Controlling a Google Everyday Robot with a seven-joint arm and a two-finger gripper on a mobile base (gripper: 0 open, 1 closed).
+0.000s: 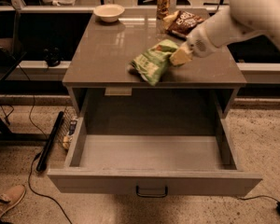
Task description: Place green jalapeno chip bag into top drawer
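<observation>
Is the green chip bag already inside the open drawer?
No, the gripper holds the green jalapeno chip bag over the countertop, outside the top drawer.

We see a white bowl (108, 12) upper left on the desk (107, 55), and a can (163, 3) and brown bag (184, 23) above the tool (179, 57), upper right.
</observation>
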